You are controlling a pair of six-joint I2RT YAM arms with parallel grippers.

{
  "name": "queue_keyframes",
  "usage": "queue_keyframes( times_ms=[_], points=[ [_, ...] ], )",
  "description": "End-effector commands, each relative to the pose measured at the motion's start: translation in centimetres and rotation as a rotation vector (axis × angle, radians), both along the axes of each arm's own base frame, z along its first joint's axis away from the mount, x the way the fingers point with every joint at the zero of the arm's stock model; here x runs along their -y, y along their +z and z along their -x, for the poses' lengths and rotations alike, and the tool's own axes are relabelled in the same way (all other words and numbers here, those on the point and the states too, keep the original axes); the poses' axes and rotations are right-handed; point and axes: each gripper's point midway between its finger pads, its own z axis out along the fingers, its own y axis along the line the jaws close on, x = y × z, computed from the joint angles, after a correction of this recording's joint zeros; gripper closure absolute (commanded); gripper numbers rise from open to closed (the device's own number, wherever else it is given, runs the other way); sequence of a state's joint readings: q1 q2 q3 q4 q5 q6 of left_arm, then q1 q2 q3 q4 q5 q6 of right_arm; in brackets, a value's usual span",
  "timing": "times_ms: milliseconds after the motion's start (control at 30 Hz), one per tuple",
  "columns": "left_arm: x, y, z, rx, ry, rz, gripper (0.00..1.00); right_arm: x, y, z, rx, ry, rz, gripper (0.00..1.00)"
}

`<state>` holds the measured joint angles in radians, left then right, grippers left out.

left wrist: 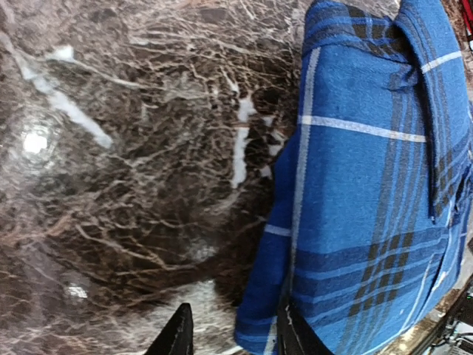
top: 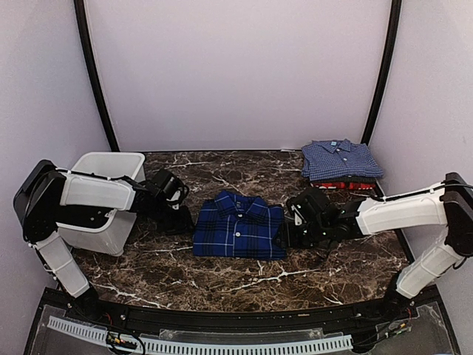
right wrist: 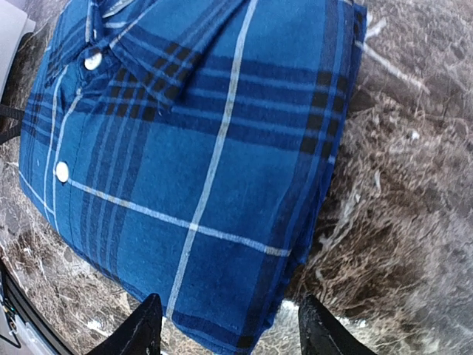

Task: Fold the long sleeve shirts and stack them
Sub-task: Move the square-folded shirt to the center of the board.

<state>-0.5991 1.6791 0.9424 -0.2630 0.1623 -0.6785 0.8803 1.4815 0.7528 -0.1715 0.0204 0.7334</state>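
Where the dark brown, white-veined marble desk reaches the left of the overhead frame, a white plastic bin stands at its edge, well apart from the cloth. At upper right lies a folded lighter blue fine-check collared shirt, stacked on a folded red shirt (only its front edge shows under the blue one). Bin and stack both sit off to the sides, away from the fingers of either arm.

In the centre of the frame the folded deep-blue plaid shirt with black and white lines rests flat, collar toward the top. The left tool sits low at its left edge. In the left wrist view its fingers stand partly apart at the bottom of the frame. Bare desk shows between one finger and the cloth edge, and the other finger lies against the fold, so it grips nothing.

The right tool is at the shirt's right edge. In its wrist view the fingers stand wide, with the shirt's lower corner between them and neither finger pressing it.
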Motion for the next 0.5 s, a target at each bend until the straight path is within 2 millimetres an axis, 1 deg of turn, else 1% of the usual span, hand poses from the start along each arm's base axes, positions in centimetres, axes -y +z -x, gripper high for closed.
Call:
queue_keyframes(
  times_ms=[0,133,200,267,333,367,400,433,467],
  points=[
    [1.4,0.1,0.8,-0.032,-0.004,0.118,0.62,0.1,-1.5,1.6,-0.048,-0.002,0.017,0.42],
    [2.1,0.0,1.2,-0.049,-0.012,0.167,0.64,-0.1,-2.7,2.5,-0.081,0.006,0.03,0.48],
    [2.6,-0.2,1.5,-0.058,-0.024,0.188,0.68,-0.1,-3.3,2.8,-0.094,0.005,0.036,0.53],
    [3.1,-0.1,1.8,-0.065,-0.039,0.206,0.74,-0.1,-3.7,2.9,-0.101,0.001,0.036,0.59],
    [3.8,0.2,2.3,-0.071,-0.058,0.225,0.83,0.1,-4.1,3.1,-0.109,-0.004,0.041,0.66],
    [4.3,0.4,2.7,-0.077,-0.071,0.232,0.89,0.2,-4.3,3.2,-0.114,-0.007,0.044,0.7],
    [4.7,0.7,2.9,-0.08,-0.082,0.242,0.92,0.3,-4.5,3.3,-0.118,-0.009,0.047,0.74],
    [5.2,0.9,3.5,-0.083,-0.1,0.244,0.98,0.4,-4.7,3.5,-0.123,-0.009,0.049,0.79],
    [5.4,1.6,3.7,-0.083,-0.108,0.243,0.99,0.5,-4.8,3.6,-0.126,-0.013,0.05,0.84]
  ],
)
